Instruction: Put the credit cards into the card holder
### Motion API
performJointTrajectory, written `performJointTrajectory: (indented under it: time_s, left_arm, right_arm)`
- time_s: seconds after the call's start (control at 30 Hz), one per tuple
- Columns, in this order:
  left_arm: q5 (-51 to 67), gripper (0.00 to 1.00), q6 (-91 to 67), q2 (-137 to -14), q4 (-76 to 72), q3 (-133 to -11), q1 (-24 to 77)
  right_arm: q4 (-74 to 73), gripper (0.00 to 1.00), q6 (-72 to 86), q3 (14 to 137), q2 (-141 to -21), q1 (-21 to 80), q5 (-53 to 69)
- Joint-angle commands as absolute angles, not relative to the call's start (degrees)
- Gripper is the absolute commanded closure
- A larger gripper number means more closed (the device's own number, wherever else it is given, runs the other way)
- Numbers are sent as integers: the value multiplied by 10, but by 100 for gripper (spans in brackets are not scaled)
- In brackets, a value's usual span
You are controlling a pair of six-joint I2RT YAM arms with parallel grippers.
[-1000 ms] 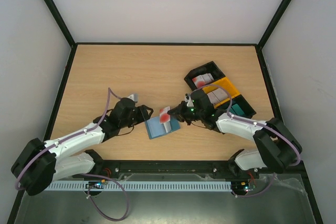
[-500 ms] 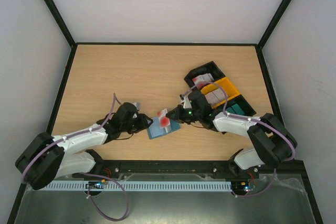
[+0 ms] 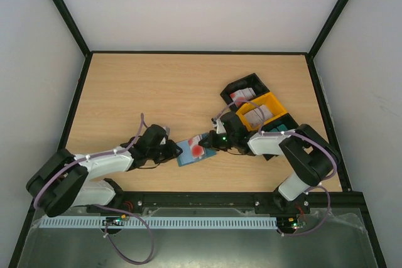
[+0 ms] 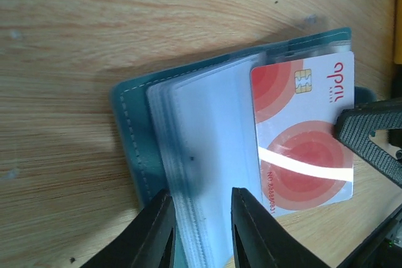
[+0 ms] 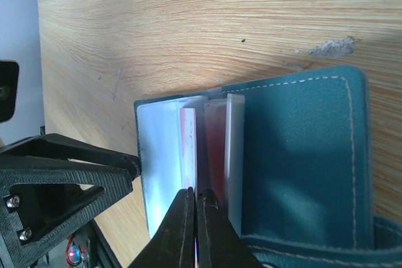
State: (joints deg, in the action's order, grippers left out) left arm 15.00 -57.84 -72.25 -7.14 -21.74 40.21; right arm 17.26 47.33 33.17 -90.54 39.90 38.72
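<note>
The teal card holder (image 3: 186, 156) lies open on the table between both arms, its clear sleeves fanned up (image 4: 207, 130). My left gripper (image 3: 176, 150) is open over the sleeve stack at the holder's left edge (image 4: 201, 218). My right gripper (image 3: 208, 145) is shut on a white credit card with red circles (image 3: 198, 150). The card lies partly between the sleeves (image 4: 308, 136). In the right wrist view the card shows edge-on (image 5: 188, 149) between the sleeves, beyond my pinched right gripper (image 5: 196, 196), with the holder's teal cover (image 5: 301, 155) at the right.
A three-bin tray stands to the right: a black bin (image 3: 233, 88) with a red-marked card (image 3: 240, 96), a yellow bin (image 3: 274, 100) with pale cards (image 3: 257, 114), a dark-green bin (image 3: 286, 128). The left gripper's body shows in the right wrist view (image 5: 69, 174).
My right gripper moved left and down, laying the card from a raised tilt into the sleeves. My left gripper moved right and stays open at the holder's left edge.
</note>
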Motion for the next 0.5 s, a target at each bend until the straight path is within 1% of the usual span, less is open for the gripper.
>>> performJointTrajectory:
  time_s: [0.0, 0.3, 0.47]
  left_arm:
    - [144, 73, -573, -738, -78, -203, 401]
    - [140, 75, -572, -763, -84, -202, 402]
    - [140, 75, -571, -765, -86, -202, 402]
  right_arm:
    - [209, 98, 456, 326, -928, 405, 384]
    - [211, 98, 437, 311, -940, 404, 336]
    - [212, 98, 441, 306, -943, 411, 336]
